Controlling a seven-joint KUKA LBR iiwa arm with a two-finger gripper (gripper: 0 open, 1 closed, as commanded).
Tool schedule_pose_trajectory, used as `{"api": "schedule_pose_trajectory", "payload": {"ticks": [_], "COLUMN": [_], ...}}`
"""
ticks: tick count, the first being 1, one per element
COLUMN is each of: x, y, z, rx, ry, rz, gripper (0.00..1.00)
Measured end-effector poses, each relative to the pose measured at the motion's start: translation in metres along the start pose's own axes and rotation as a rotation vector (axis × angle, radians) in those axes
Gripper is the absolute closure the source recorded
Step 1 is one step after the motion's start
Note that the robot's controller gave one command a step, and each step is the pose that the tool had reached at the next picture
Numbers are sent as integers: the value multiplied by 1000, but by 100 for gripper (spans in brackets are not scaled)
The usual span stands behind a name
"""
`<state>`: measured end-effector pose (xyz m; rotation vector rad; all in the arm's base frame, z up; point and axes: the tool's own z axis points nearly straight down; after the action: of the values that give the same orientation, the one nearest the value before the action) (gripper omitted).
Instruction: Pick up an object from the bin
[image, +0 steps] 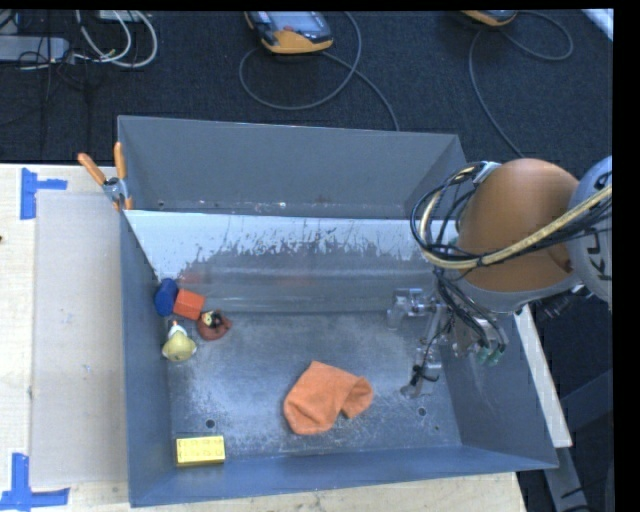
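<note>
My gripper (413, 346) hangs over the bin's right part, close to the right wall, open with nothing between its fingers. The nearest loose thing is a crumpled orange cloth (325, 398) on the floor, to the gripper's lower left and apart from it. A flat yellow block (200, 450) lies in the near left corner.
By the left wall sits a small cluster: a blue piece (166, 297), an orange block (188, 303), a small red and black round thing (212, 323) and a pale yellow figure (179, 345). The arm's orange dome and cables overhang the bin's right rim.
</note>
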<state>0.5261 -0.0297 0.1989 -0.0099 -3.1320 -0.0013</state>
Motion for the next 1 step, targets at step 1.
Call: {"api": "schedule_pose_trajectory", "payload": {"ticks": [1], "x": [-2], "y": [0], "z": [-4], "rx": [0], "ry": [-8], "rz": [-1], "gripper": [0]}}
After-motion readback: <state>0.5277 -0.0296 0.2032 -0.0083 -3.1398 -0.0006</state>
